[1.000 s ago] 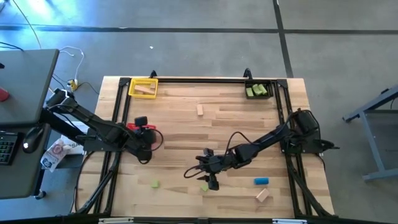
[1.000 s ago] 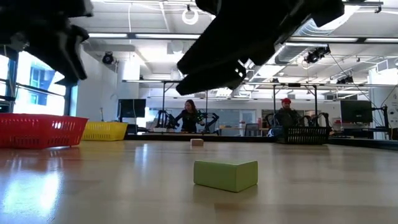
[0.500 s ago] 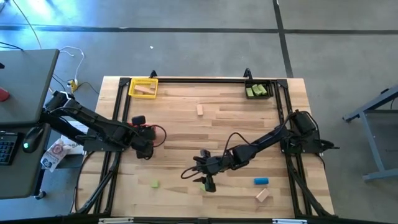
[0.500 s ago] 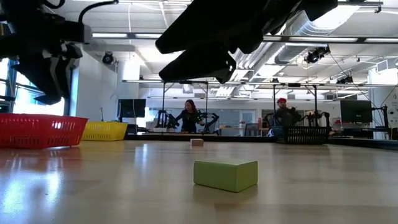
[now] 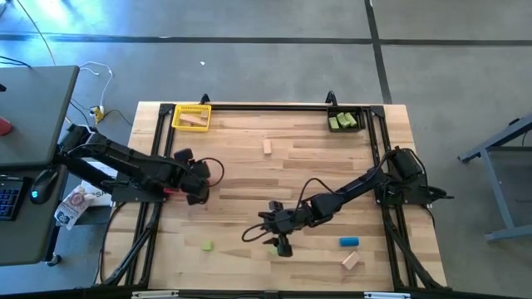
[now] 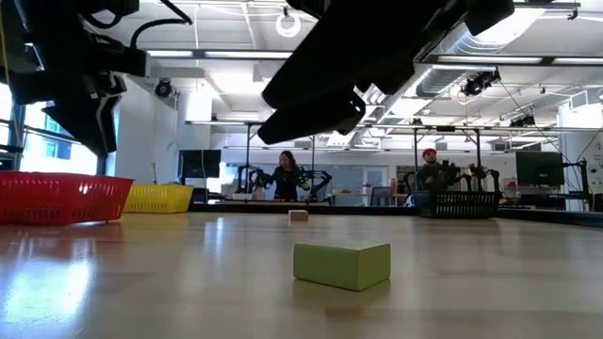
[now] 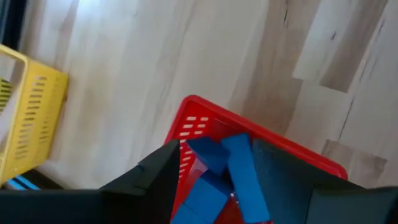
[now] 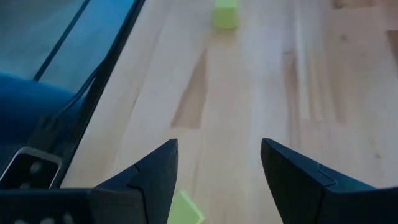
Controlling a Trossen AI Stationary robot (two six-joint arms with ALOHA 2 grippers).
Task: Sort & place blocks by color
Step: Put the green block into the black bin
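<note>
Currently your left claw hangs above the red bin at the left edge of the bench, fingers spread and gripping nothing. You can count three blue blocks lying in that bin directly under the fingers; whether more sit beneath them cannot be told.

Your right claw hovers low over the front middle of the bench, released and empty, with one light green block just below its fingers and a second light green block farther along the bench, near the front left.

Loose on the bench you have three others: one blue block and one tan block at front right, and one tan block toward the back middle.

The yellow bin at back left holds tan wood, count unclear. The black bin at back right holds green blocks, count unclear.
</note>
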